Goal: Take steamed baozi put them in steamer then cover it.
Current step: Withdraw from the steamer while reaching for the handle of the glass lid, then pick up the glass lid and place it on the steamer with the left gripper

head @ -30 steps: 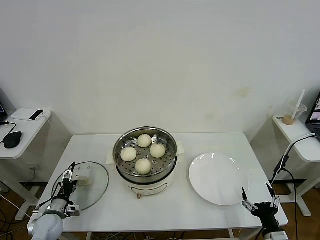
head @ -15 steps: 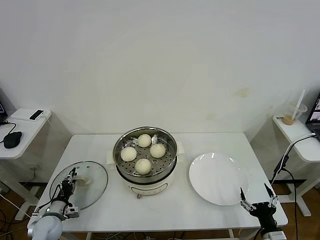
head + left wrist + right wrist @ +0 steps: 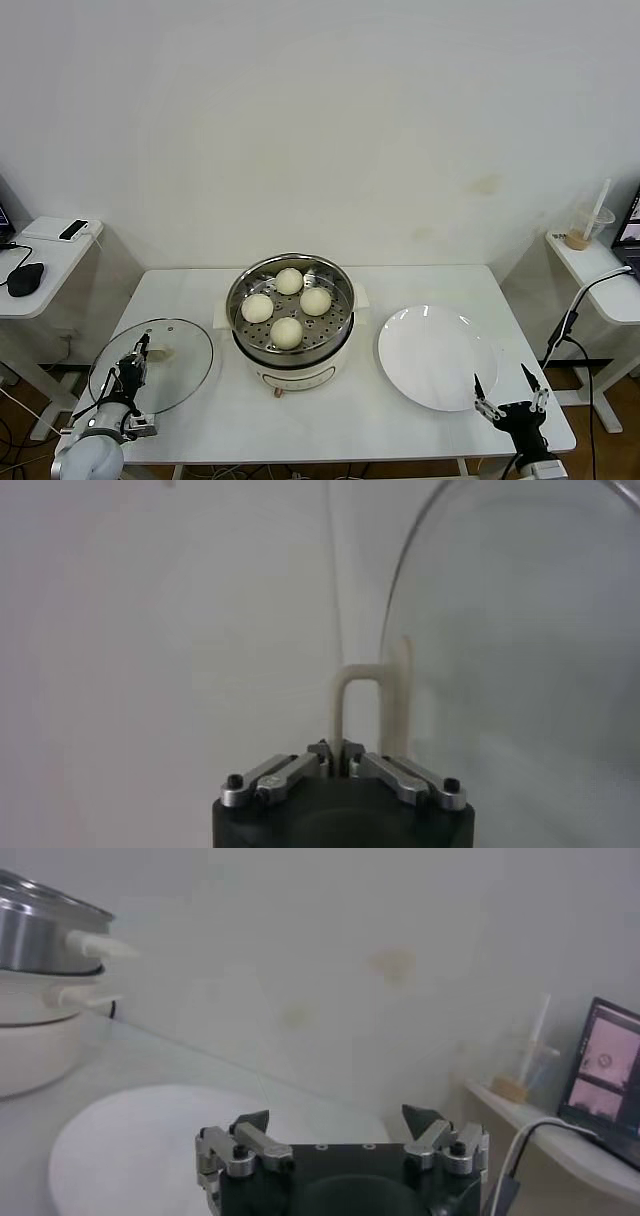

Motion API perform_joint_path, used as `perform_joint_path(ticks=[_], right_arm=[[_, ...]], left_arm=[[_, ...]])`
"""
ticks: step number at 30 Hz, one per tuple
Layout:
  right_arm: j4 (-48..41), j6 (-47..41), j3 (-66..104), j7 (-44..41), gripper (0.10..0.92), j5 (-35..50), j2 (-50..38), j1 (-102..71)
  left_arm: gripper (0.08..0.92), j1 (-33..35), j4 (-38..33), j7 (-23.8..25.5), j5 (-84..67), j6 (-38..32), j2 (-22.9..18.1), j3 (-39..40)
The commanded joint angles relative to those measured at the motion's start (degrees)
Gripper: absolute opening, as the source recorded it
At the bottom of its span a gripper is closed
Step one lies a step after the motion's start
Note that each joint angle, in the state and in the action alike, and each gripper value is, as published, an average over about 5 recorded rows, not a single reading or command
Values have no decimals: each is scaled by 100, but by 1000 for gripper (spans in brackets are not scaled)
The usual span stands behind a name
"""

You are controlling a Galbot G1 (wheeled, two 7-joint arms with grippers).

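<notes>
Resting in the steamer (image 3: 290, 300) were four baozi (image 3: 287, 332); left tool (image 3: 133, 366) clamped the cover (image 3: 185, 360) handle, cover not yet fitted; right tool (image 3: 511, 396) stood open.

No text, label, brand, number or sign can be read anywhere in these views. The lit laptop screen (image 3: 604, 1061) at the edge of the side desk shows only pinkish shapes, too blurred to make out as writing.
</notes>
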Motion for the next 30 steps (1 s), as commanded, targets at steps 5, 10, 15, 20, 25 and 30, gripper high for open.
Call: perform_joint_path(ticks=[5, 10, 15, 20, 25, 30], right_arm=[[54, -26, -47, -28, 823, 7, -74, -3], [73, -32, -74, -49, 823, -2, -92, -19], [78, -28, -88, -58, 823, -39, -72, -21], [87, -13, -122, -58, 823, -133, -9, -25], [99, 15, -176, -45, 823, -281, 52, -64], [80, 17, -269, -21, 823, -438, 88, -102]], left_arm=[[135, 784, -1937, 399, -192, 727, 53, -619], [135, 803, -2160, 662, -413, 883, 234, -1018], [135, 812, -2594, 938, -660, 1084, 388, -1222], [135, 853, -3249, 1206, -882, 1383, 448, -865], [135, 535, -3558, 1400, -870, 1655, 548, -154], [135, 20, -3498, 1547, -616, 1854, 557, 514]])
